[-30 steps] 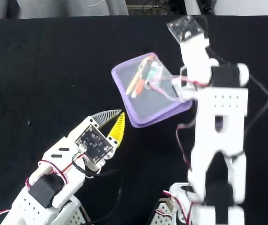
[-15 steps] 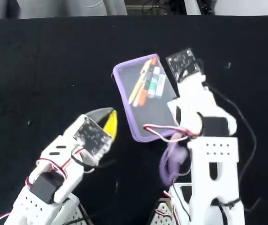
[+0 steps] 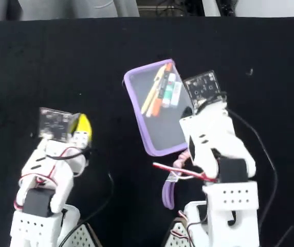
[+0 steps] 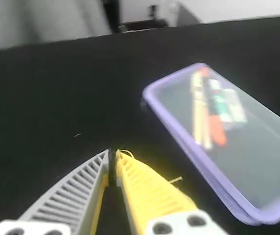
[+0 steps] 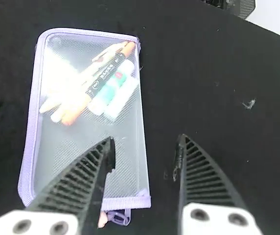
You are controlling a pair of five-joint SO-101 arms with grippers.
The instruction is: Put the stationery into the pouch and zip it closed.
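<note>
On the black table (image 3: pixel 59 62), a little past the middle, lies the pouch (image 3: pixel 160 131), clear with a purple border, flat and turned at a slant. The stationery (image 3: pixel 160 92) sits inside it, bunched at the far end, a few pens and markers side by side. From above, the left arm (image 3: pixel 49 170) stands at the near left. The left gripper (image 3: pixel 81 123), with its yellow finger, is well apart from the pouch. The right arm (image 3: pixel 214 149) stands at the near right, and from this angle its wrist overlaps the pouch's right edge.

From the left wrist, the left gripper (image 4: pixel 113 155) has its grey and yellow fingers (image 4: pixel 145 191) pressed tip to tip with nothing between them. The pouch (image 4: pixel 257 171) lies beyond on the table, with the stationery (image 4: pixel 213 112) showing through its clear face.

From the right wrist, the right gripper (image 5: pixel 145 147) hangs over the pouch (image 5: pixel 57 147), jaws spread fairly wide and holding nothing. One dark finger (image 5: pixel 91 171) is over the pouch's clear face. The other is over bare table just beside the pouch's long edge. The stationery (image 5: pixel 91 90) here reads as yellow and orange pens, a black marker and pale sticks with green bands, all lying inside. A small purple tab (image 5: pixel 120 215) sticks out at the pouch corner nearest the gripper. I cannot tell whether the zip is drawn across.
</note>
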